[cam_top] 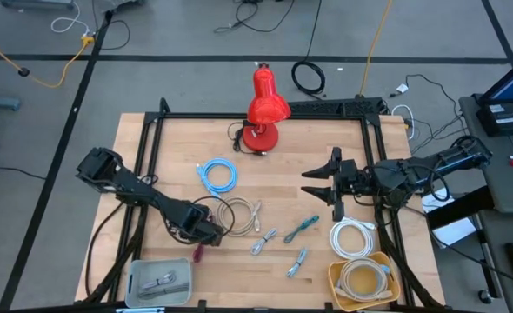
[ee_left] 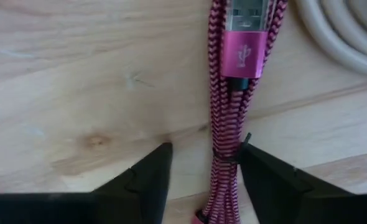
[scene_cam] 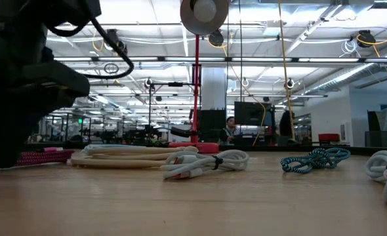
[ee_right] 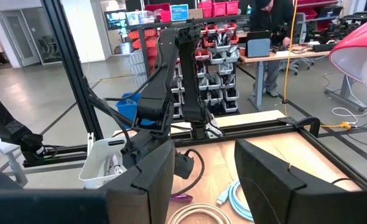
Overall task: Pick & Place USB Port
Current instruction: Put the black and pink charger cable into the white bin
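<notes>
A pink braided USB cable point(ee_left: 230, 124), folded into a bundle with its pink plug point(ee_left: 242, 53) on top, lies on the wooden table. It also shows in the high view point(cam_top: 197, 253). My left gripper point(ee_left: 202, 168) is open and low over it, near the table's front left point(cam_top: 206, 233). The bundle lies between the fingers, close to one of them. My right gripper point(cam_top: 322, 183) is open and empty above the table's right half, and its fingers show apart in the right wrist view point(ee_right: 202, 168). My left gripper comes from above with its fingers on either side of the tied middle of the pink bundle point(ee_left: 227, 155), lying across it. One fingertip point(ee_left: 252, 158) stands right against the bundle's side. I cannot tell whether it touches. The cable lies flat on the table.
A beige cable coil point(cam_top: 230, 213) lies right beside the pink cable. A blue coil point(cam_top: 219, 176), grey cables point(cam_top: 263, 239), a teal cable point(cam_top: 302, 228) and a white coil point(cam_top: 354, 239) lie mid-table. A grey bin point(cam_top: 158, 283), a yellow bowl point(cam_top: 365, 283) and a red lamp point(cam_top: 265, 109) stand at the edges.
</notes>
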### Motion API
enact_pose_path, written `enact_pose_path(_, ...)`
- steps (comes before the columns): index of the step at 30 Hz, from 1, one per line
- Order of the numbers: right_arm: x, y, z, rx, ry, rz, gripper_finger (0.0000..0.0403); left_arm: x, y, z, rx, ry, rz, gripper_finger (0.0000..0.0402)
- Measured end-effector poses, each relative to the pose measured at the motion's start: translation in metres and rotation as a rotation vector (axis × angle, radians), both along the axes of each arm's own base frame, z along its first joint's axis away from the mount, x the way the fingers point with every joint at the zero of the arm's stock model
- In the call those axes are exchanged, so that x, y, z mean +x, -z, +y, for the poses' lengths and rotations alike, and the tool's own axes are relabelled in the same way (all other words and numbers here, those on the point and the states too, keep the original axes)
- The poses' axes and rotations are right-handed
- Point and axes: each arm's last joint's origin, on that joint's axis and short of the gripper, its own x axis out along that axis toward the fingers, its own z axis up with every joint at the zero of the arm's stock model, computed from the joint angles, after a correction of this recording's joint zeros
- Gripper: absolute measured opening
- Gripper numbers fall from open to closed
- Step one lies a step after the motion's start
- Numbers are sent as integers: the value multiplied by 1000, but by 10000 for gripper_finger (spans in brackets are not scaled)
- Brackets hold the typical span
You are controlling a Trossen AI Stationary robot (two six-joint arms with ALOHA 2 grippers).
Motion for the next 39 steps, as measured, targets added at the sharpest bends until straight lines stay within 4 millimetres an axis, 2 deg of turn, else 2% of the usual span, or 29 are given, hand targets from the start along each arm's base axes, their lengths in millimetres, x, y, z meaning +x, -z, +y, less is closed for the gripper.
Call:
enact_pose_path(2,0,0,0,0,1,0,160,1,2,3,-13,16,12,130)
enact_pose_path(5,0,0,0,0,2,0,160,3,2,7,-19,57,12,34)
enact_pose_path(6,0,0,0,-1,2,0,160,5,-1,8,-27,70,-8,23)
enact_pose_path(12,1,0,-1,-6,9,0,160,12,-24,24,57,167,-78,22)
enact_pose_path(18,1,0,-3,-1,17,0,160,19,-61,35,89,207,-210,22)
enact_pose_path(21,1,0,-3,-1,17,0,160,22,-89,34,96,293,-303,21)
enact_pose_path(26,1,0,-3,-1,18,1,160,17,-144,7,100,588,-421,20)
enact_pose_path(28,1,0,-3,0,18,1,160,7,-163,-9,76,687,-410,20)
enact_pose_path(30,1,0,-3,0,17,1,160,-8,-175,-26,47,791,-380,20)
enact_pose_path(33,1,0,-3,-1,17,2,160,-35,-178,-52,-3,904,-299,20)
enact_pose_path(36,1,1,-3,-4,17,5,160,-65,-171,-73,-27,905,-178,20)
enact_pose_path(39,1,1,-3,-8,18,8,160,-83,-156,-89,-42,852,-94,20)
